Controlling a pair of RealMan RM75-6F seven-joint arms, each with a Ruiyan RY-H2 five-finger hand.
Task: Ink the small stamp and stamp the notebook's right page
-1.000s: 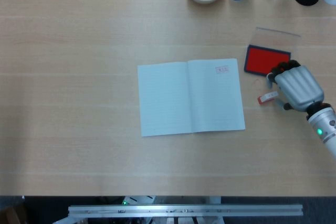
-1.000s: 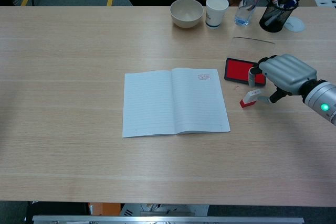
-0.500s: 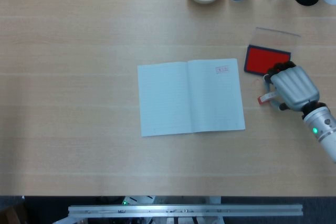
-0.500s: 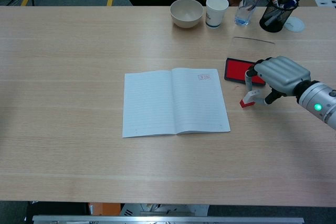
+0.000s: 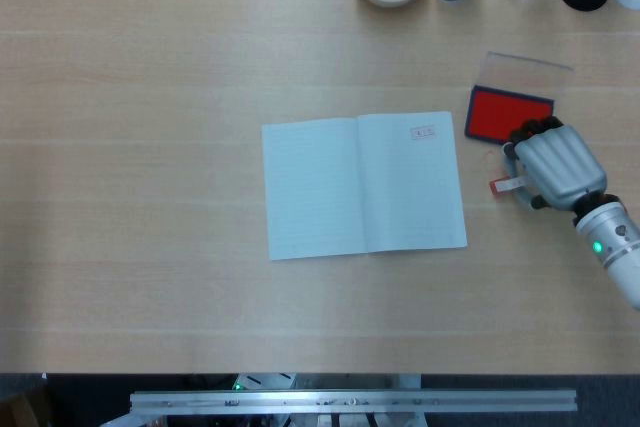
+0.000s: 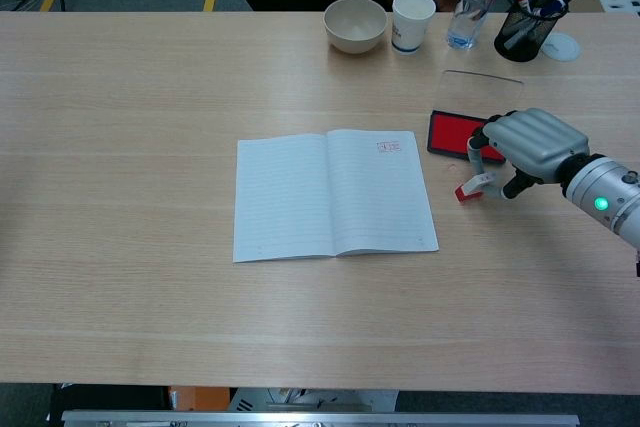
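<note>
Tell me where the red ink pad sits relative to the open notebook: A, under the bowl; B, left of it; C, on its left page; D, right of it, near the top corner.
D: the red ink pad lies on the table beyond the open notebook's upper right corner, beside the right hand.

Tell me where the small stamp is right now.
The small stamp lies on the table at the right in both views, under the right hand's fingers, right of the notebook and in front of the red ink pad.
</note>
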